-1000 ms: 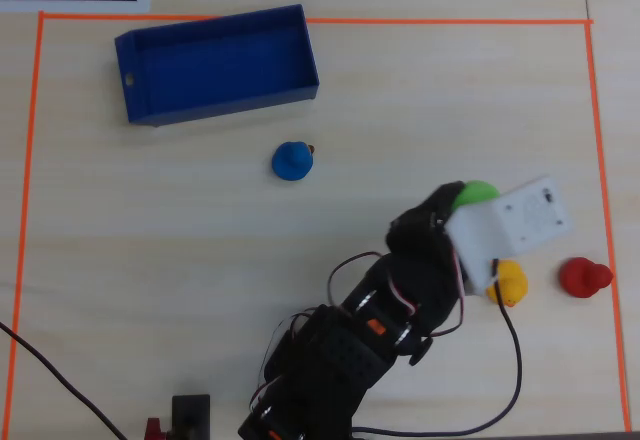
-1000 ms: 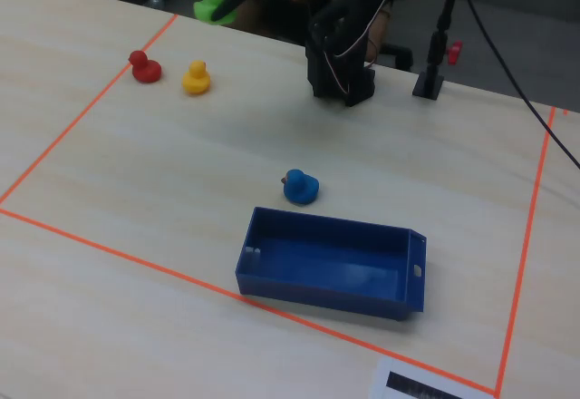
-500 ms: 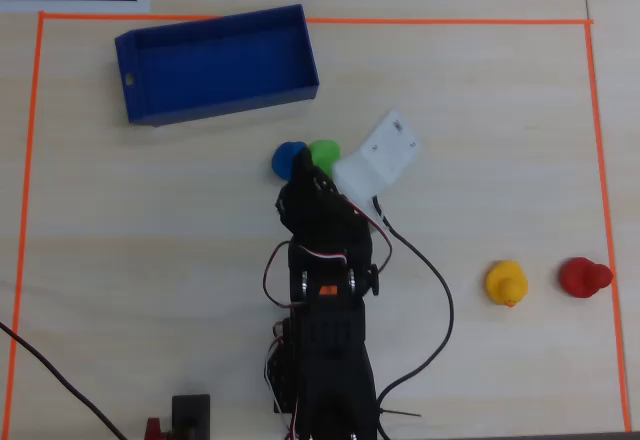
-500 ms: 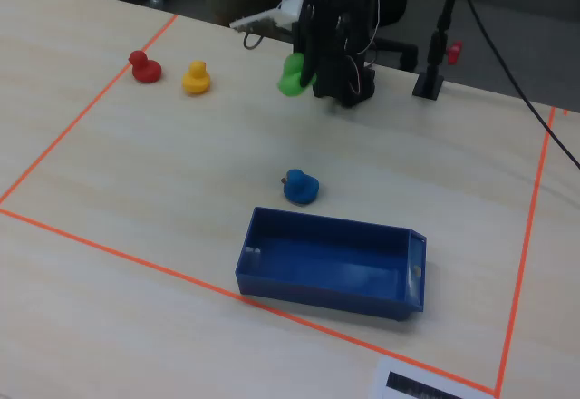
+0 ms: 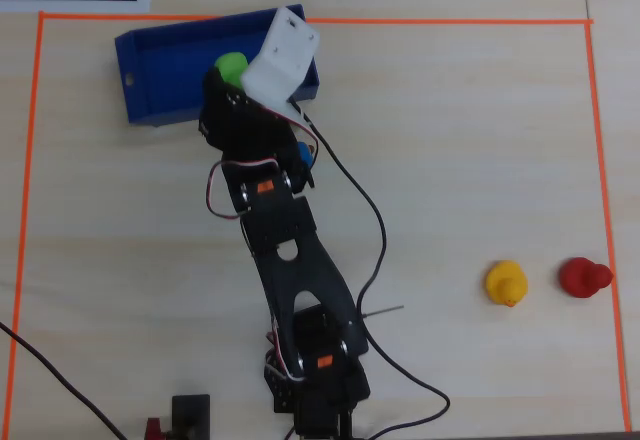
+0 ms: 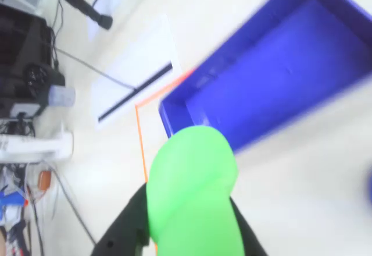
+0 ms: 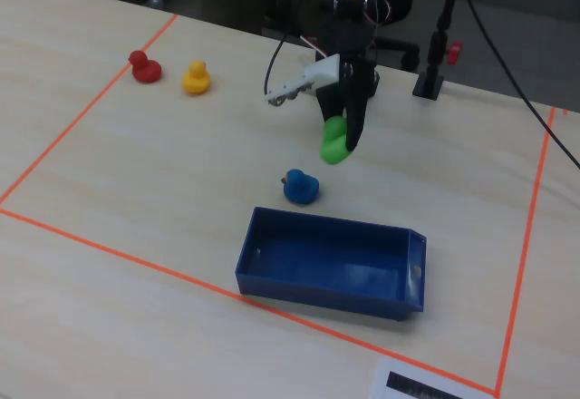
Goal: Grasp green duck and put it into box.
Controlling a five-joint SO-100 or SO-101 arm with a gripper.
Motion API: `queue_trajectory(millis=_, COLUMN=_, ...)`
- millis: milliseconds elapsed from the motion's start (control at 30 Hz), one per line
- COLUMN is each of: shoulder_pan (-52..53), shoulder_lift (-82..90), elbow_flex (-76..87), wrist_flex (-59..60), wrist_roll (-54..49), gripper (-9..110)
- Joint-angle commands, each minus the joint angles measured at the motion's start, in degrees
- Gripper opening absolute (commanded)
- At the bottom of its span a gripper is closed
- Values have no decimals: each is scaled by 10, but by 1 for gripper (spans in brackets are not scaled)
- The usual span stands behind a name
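The smooth, rounded green duck [image 7: 334, 141] is clamped in the gripper [image 7: 340, 145], raised off the wood-grain table [image 7: 136, 163]. The thin-walled rectangular blue box [image 7: 331, 263] is seen below.

Count: 4 ducks total — 1 green duck [image 7: 333, 141], 1 blue duck [image 7: 300, 186], 1 yellow duck [image 7: 196, 77], 1 red duck [image 7: 143, 66]. 1 box [image 7: 331, 262]. 1 arm [image 5: 285, 245].
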Motion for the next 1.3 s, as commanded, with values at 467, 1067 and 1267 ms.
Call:
queue_trajectory(millis=467, shoulder_pan=22, shoulder_lift=-309, elbow_flex=-151, wrist_flex=-117, wrist_roll=-38, gripper=18)
queue_trajectory(millis=1067, shoulder_pan=73, shoulder_lift=242, elbow_flex=234, wrist_flex=-45, wrist_roll=-137, gripper=0)
queue_trajectory(millis=1267, shoulder_pan=76, shoulder_lift=505, elbow_flex=474, wrist_flex=-25, wrist_roll=-196, gripper=0)
